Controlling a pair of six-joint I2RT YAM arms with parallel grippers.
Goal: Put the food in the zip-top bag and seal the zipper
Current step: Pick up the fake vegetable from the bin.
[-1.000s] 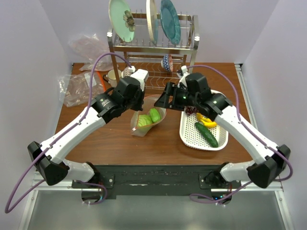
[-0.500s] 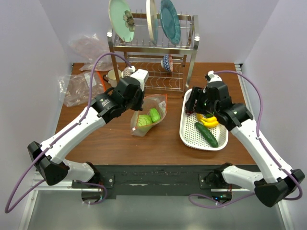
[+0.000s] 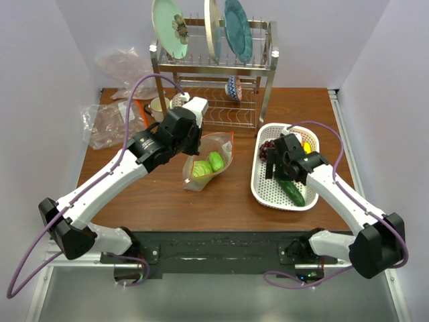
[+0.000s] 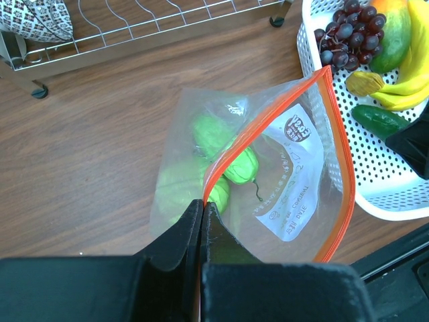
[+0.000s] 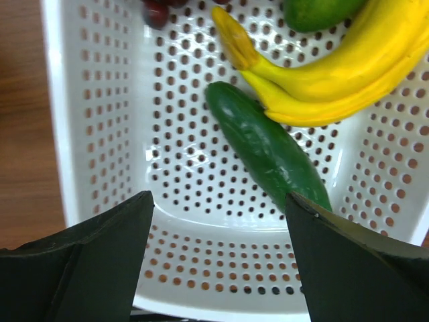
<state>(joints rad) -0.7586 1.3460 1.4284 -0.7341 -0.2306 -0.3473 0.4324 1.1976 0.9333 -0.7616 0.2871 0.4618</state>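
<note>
- Left wrist: left gripper (image 4: 202,205) clamped on the zipper (image 4: 339,155) of the zip-top bag (image 4: 289,176).
- Right wrist: right gripper (image 5: 218,198), jaws apart, hovers over the cucumber (image 5: 265,151) in the white basket (image 5: 94,100).

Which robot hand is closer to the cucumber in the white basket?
Right. The right gripper hangs open just over the cucumber in the basket. The left gripper is farther away, outside the basket, shut on the bag's orange strip.
</note>
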